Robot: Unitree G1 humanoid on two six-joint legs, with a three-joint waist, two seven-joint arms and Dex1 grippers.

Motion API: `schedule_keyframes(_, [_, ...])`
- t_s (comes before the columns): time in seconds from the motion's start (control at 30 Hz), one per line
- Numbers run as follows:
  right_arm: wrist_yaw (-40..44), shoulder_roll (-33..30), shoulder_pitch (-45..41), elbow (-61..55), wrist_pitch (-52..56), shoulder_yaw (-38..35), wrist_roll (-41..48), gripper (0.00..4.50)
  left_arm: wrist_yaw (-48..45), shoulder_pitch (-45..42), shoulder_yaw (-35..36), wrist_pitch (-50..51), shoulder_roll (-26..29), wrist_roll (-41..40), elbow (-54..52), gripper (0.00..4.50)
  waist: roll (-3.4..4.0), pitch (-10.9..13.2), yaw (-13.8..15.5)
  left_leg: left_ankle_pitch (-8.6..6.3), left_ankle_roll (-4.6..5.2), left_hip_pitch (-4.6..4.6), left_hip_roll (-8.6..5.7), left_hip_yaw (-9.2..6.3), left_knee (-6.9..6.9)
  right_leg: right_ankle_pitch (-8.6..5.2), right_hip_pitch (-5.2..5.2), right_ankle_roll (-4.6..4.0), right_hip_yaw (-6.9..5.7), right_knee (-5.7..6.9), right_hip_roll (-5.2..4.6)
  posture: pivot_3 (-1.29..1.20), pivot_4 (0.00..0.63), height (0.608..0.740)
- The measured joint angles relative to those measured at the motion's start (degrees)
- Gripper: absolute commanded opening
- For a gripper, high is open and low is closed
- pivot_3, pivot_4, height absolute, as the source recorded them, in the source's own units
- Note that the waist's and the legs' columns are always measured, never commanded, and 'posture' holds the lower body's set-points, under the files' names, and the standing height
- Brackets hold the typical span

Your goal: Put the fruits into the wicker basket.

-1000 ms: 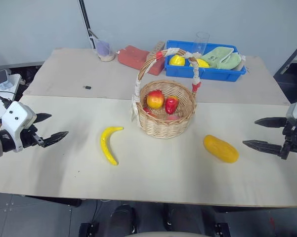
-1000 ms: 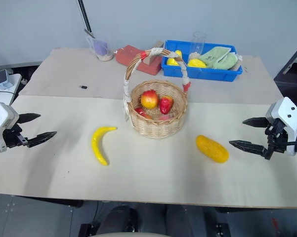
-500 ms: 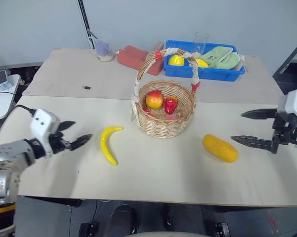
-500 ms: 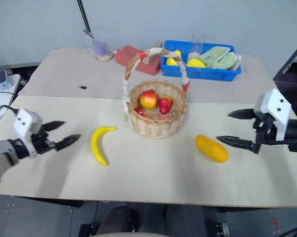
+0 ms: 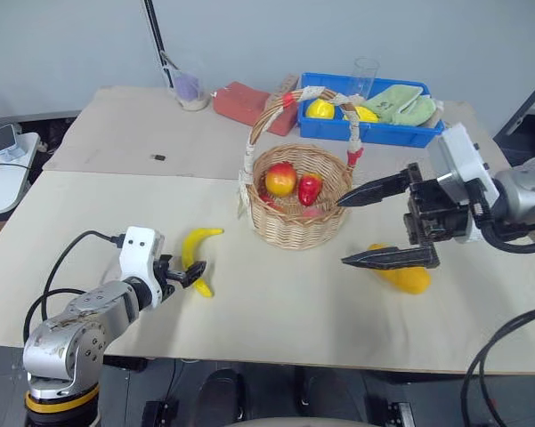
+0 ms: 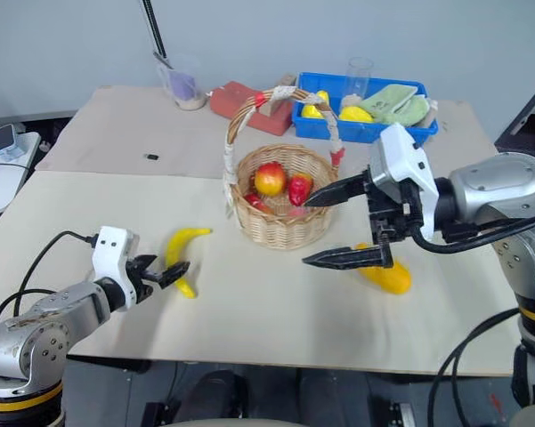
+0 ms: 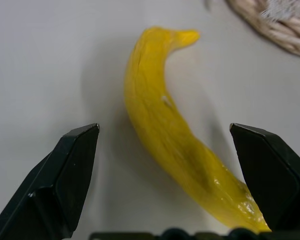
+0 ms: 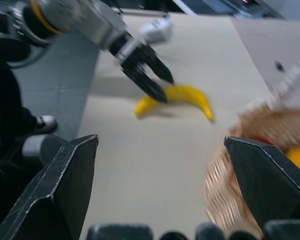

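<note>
Banana (image 7: 169,135) between open left jaws; mango (image 5: 402,276) probably untouched.

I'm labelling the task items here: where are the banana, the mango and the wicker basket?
banana (image 7: 162,130): left wrist view, middle of its curved body.
mango (image 5: 408,278): left eye view, its exposed right end, below the gripper finger.
wicker basket (image 5: 294,225): left eye view, front woven wall.
</note>
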Motion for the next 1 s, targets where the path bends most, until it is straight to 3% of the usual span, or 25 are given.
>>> schedule_keyframes(0.13, [1.42, 1.59, -2.40, 2.09, -0.73, 2.32, -1.20, 4.46, 2.63, -0.96, -1.63, 2.71, -2.32, 0.04, -0.76, 4.50, 0.01, -0.01, -0.03, 0.00, 0.00, 0.02, -0.03, 0.01, 0.00, 0.01, 0.02, -0.01, 0.00, 0.01, -0.06, 0.00, 0.150, 0.692])
schedule_keyframes(0.23, [2.10, 1.67, -2.46, 2.70, -1.35, 2.34, -1.75, 4.50, 4.12, -1.24, -2.29, 3.17, -3.20, 0.43, -0.83, 3.68, 0.00, -0.01, -0.04, 0.00, 0.00, 0.02, -0.03, 0.00, 0.00, 0.01, 0.02, -0.02, 0.00, 0.01, -0.06, 0.00, 0.150, 0.692])
schedule_keyframes(0.47, [2.36, 1.65, -2.08, 3.18, -1.84, 2.17, -2.69, 4.50, 5.40, -1.12, -3.04, 2.26, -2.71, 2.90, -0.29, 0.41, 0.00, -0.01, -0.06, 0.00, 0.00, 0.02, -0.02, 0.00, 0.00, 0.01, 0.02, -0.02, -0.01, 0.00, -0.06, 0.00, 0.150, 0.692])
schedule_keyframes(0.5, [2.33, 1.65, -1.95, 3.18, -1.88, 2.10, -2.81, 4.50, 5.16, -1.07, -3.22, 2.00, -2.42, 3.17, -0.28, 0.26, 0.00, -0.01, -0.06, 0.00, 0.00, 0.01, -0.02, 0.01, 0.00, 0.01, 0.02, -0.02, -0.01, 0.00, -0.06, 0.00, 0.150, 0.692])
schedule_keyframes(0.6, [2.14, 1.48, -0.94, 3.23, -1.88, 1.40, -2.84, 4.50, 2.75, -0.13, -3.97, -2.27, 0.51, 3.85, -0.39, 0.26, 0.00, -0.01, -0.09, 0.00, 0.00, 0.01, -0.02, 0.01, -0.01, 0.01, 0.00, -0.03, -0.02, 0.00, -0.06, 0.00, 0.150, 0.692])
schedule_keyframes(0.77, [1.42, -0.33, 1.14, 2.99, -1.77, -1.78, -2.45, 4.50, -13.13, 0.42, -2.63, -14.11, 8.07, -1.60, -4.10, 0.26, 0.00, 0.00, 0.09, 0.00, 0.00, -0.04, -0.01, 0.03, 0.00, 0.00, -0.03, -0.06, -0.10, -0.03, -0.13, 0.00, 0.150, 0.692])
schedule_keyframes(0.9, [1.00, -2.94, 4.02, 2.91, -0.82, -4.43, -2.16, 4.50, -20.51, -8.18, -2.35, -15.56, 12.02, -7.74, -4.32, 0.26, 0.00, 0.00, 0.24, 0.00, 0.00, -0.07, -0.05, 0.00, 0.07, 0.00, 0.02, -0.04, -0.16, -0.07, -0.13, 0.00, 0.150, 0.692])
schedule_keyframes(1.0, [-0.19, -4.26, 5.12, 3.05, -0.11, -7.08, -2.17, 4.50, -21.33, -15.73, -7.36, -17.33, 12.80, -6.57, -3.00, 0.26, 0.01, -0.01, 0.01, 0.00, 0.00, -0.07, -0.10, -0.01, 0.05, -0.01, 0.04, -0.02, -0.12, -0.10, -0.10, 0.00, 0.150, 0.692])
